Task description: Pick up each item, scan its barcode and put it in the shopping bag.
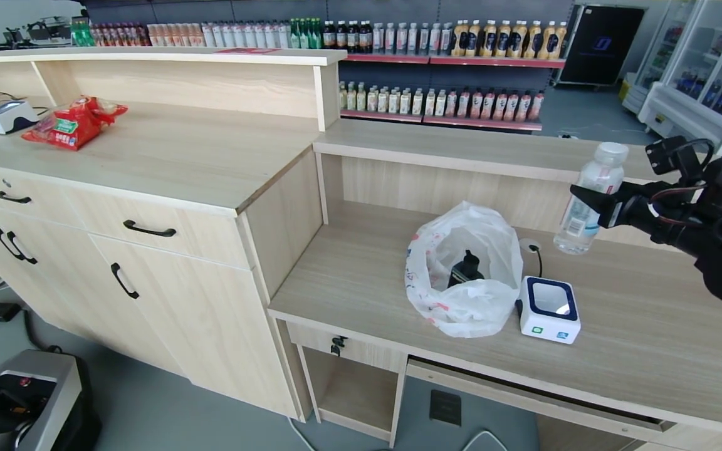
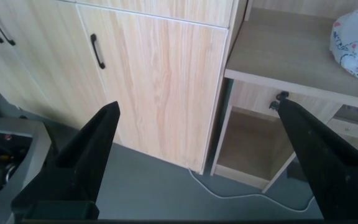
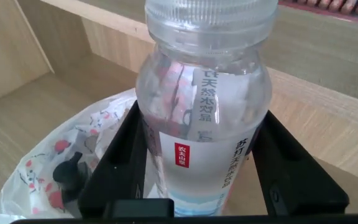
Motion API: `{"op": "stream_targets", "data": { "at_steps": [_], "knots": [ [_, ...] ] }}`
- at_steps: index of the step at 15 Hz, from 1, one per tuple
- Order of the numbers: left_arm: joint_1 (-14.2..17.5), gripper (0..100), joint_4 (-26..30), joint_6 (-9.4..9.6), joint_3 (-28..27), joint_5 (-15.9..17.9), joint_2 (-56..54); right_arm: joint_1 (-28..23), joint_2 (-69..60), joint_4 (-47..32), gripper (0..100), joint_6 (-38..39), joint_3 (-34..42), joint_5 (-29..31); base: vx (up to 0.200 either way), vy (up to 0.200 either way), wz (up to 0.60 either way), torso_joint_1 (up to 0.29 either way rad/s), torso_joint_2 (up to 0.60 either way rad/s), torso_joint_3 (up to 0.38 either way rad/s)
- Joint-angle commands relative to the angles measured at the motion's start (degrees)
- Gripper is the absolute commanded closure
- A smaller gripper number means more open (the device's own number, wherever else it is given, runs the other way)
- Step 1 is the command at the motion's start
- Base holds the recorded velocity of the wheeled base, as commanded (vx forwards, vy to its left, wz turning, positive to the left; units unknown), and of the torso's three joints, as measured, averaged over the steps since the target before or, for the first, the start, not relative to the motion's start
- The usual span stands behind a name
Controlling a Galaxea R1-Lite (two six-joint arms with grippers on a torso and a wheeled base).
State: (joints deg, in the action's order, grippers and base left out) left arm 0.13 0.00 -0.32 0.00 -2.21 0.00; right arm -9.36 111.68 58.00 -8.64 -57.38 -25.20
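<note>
L gripper [image 2: 197,109] is held up nearly level in front of the pale wood cabinet doors [image 2: 160,74], fingers wide apart w/ nothing between them, well away from the white square barcode scanner w/ glass top window [image 1: 549,308]. That scanner sits on the light wood lower counter [image 1: 649,351], window facing up. Touching its left side is the white translucent plastic shopping bag w/ red print [image 1: 461,307], mouth open, a small dark item [image 1: 465,268] already inside. Beyond the scanner and a bit to its right, R gripper [image 1: 590,205] is clamped round the middle of a clear plastic water bottle w/ white cap [image 1: 599,172]. The bottle is tilted, cap up and to the right. Its base is well clear of the counter. Key relation: the window lies nearer the robot and left of the bottle, so the R arm prob. must bring it in over the window, barcode turned down. Far left of the scanner, on the raised counter [image 1: 167,156], lies a red snack packet [image 1: 73,122].
</note>
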Motion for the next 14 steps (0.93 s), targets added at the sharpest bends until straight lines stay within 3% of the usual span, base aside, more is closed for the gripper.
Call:
{"op": "stream_targets", "data": {
  "at_steps": [1, 8, 11, 14],
  "knots": [
    [0.0, 0, 0.0, -0.03, 0.0, -0.1, 0.0, 0.7, -6.8, -2.0, 100, -2.7, 5.6, 0.7, 0.000, 0.000, 0.00, 0.000, 0.00, 0.000],
    [0.0, 0, 0.0, -0.03, 0.0, 0.0, 0.0, -1.2, -13.4, -4.6, 100, -5.7, 7.7, -0.2, 0.000, 0.000, 0.00, 0.000, 0.00, 0.000],
    [0.0, 0, 0.0, -0.03, 0.0, -0.1, 0.0, -1.3, -13.8, -4.4, 100, -4.3, 8.1, -0.2, 0.000, 0.000, 0.60, 0.002, 0.00, 0.001],
    [0.0, 0, 0.0, -0.03, 0.0, -0.1, 0.0, -1.5, -13.2, -4.6, 100, -3.4, 8.0, -0.3, 0.000, 0.000, 0.00, 0.000, 0.00, 0.000]
  ]
}}
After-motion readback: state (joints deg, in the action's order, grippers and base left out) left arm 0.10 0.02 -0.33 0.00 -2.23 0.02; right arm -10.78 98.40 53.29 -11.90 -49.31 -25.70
